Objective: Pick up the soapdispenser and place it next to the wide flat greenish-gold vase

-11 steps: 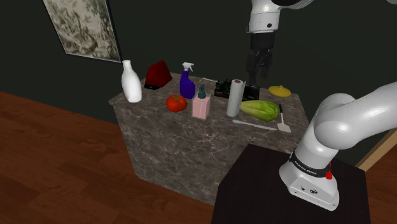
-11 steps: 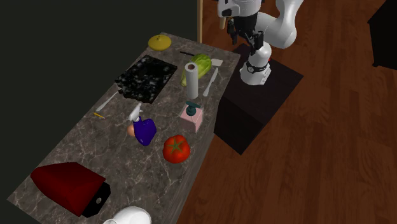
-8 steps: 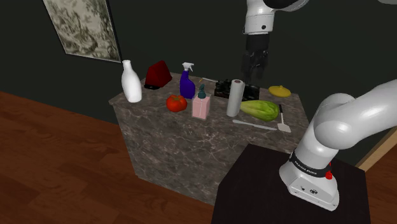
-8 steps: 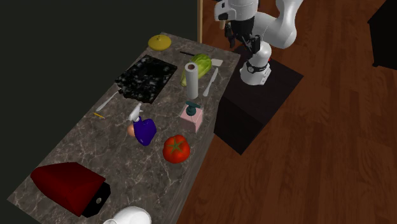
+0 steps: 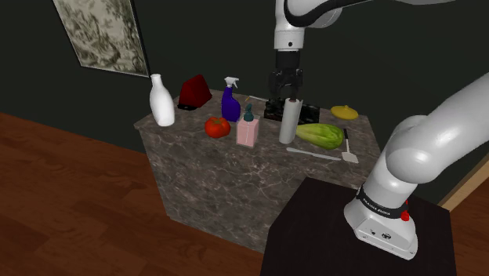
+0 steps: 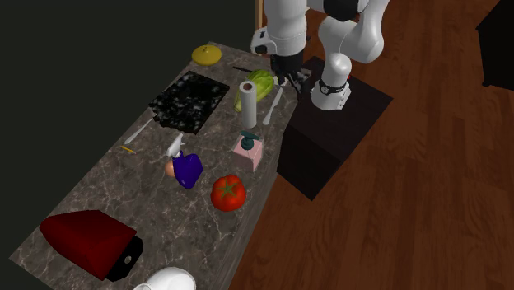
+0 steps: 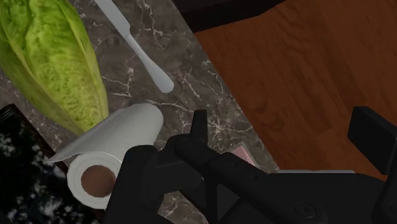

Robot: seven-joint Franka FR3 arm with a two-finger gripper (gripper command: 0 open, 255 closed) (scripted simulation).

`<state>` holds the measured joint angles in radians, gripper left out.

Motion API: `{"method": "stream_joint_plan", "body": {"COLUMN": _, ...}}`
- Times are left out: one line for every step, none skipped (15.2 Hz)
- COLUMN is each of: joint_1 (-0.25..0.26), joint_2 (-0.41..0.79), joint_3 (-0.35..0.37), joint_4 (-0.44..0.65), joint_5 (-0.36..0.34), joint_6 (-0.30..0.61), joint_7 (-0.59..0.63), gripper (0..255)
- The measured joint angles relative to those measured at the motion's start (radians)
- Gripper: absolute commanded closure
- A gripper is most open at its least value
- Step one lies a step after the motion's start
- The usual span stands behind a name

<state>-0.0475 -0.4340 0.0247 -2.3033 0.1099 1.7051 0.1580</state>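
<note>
The soap dispenser [image 5: 248, 130] [image 6: 249, 148] is a pink block with a teal pump, upright near the marble counter's front edge; a pink sliver of it [image 7: 245, 155] shows by the fingers. The wide flat greenish-gold vase [image 5: 344, 112] [image 6: 206, 54] sits at the counter's far corner. My black gripper [image 5: 284, 85] [image 6: 288, 72] [image 7: 286, 130] hangs open and holds nothing. It is higher than the paper towel roll but off to its side, well above the dispenser and to its right in the shoulder view.
A paper towel roll [image 5: 289, 119] [image 7: 114, 153], lettuce [image 5: 320, 135] [image 7: 51, 57] and a white spatula [image 5: 349, 149] lie near the arm. A tomato [image 5: 217, 126], purple spray bottle [image 5: 230, 102], white bottle [image 5: 161, 102], red object [image 5: 194, 92] and black slab [image 6: 189, 100] crowd the counter.
The arm has swung toward the shoulder view's left and dropped lower, from off the counter on the robot base's side to near the counter's front edge beside the paper towel roll. Nothing on the counter has moved.
</note>
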Motion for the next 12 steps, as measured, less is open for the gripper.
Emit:
{"method": "stream_joint_plan", "body": {"joint_1": -0.004, "joint_2": 0.029, "joint_3": -0.001, "joint_4": 0.018, "joint_5": 0.0, "joint_6": 0.015, "joint_7": 0.006, "gripper": 0}}
{"method": "stream_joint_plan", "body": {"joint_1": -0.008, "joint_2": 0.074, "joint_3": -0.003, "joint_4": 0.047, "joint_5": -0.001, "joint_6": 0.034, "joint_7": 0.01, "gripper": 0}}
{"method": "stream_joint_plan", "body": {"joint_1": -0.011, "joint_2": 0.12, "joint_3": -0.005, "joint_4": 0.082, "joint_5": -0.001, "joint_6": 0.048, "joint_7": 0.016, "gripper": 0}}
{"method": "stream_joint_plan", "body": {"joint_1": -0.013, "joint_2": 0.153, "joint_3": -0.004, "joint_4": 0.099, "joint_5": 0.0, "joint_6": 0.067, "joint_7": 0.025, "gripper": 0}}
{"method": "stream_joint_plan", "body": {"joint_1": -0.016, "joint_2": 0.192, "joint_3": -0.005, "joint_4": 0.119, "joint_5": 0.0, "joint_6": 0.09, "joint_7": 0.029, "gripper": 0}}
{"method": "stream_joint_plan", "body": {"joint_1": -0.019, "joint_2": 0.228, "joint_3": -0.006, "joint_4": 0.148, "joint_5": 0.0, "joint_6": 0.099, "joint_7": 0.037, "gripper": 0}}
{"method": "stream_joint_plan", "body": {"joint_1": -0.021, "joint_2": 0.264, "joint_3": -0.007, "joint_4": 0.171, "joint_5": 0.001, "joint_6": 0.116, "joint_7": 0.044, "gripper": 0}}
{"method": "stream_joint_plan", "body": {"joint_1": -0.024, "joint_2": 0.301, "joint_3": -0.01, "joint_4": 0.2, "joint_5": 0.001, "joint_6": 0.127, "joint_7": 0.049, "gripper": 0}}
{"method": "stream_joint_plan", "body": {"joint_1": -0.026, "joint_2": 0.338, "joint_3": -0.011, "joint_4": 0.226, "joint_5": 0.002, "joint_6": 0.142, "joint_7": 0.055, "gripper": 0}}
{"method": "stream_joint_plan", "body": {"joint_1": -0.028, "joint_2": 0.37, "joint_3": -0.013, "joint_4": 0.248, "joint_5": 0.002, "joint_6": 0.155, "joint_7": 0.061, "gripper": 0}}
{"method": "stream_joint_plan", "body": {"joint_1": -0.03, "joint_2": 0.413, "joint_3": -0.014, "joint_4": 0.28, "joint_5": 0.004, "joint_6": 0.17, "joint_7": 0.068, "gripper": 0}}
{"method": "stream_joint_plan", "body": {"joint_1": -0.03, "joint_2": 0.449, "joint_3": -0.014, "joint_4": 0.312, "joint_5": 0.005, "joint_6": 0.177, "joint_7": 0.079, "gripper": 0}}
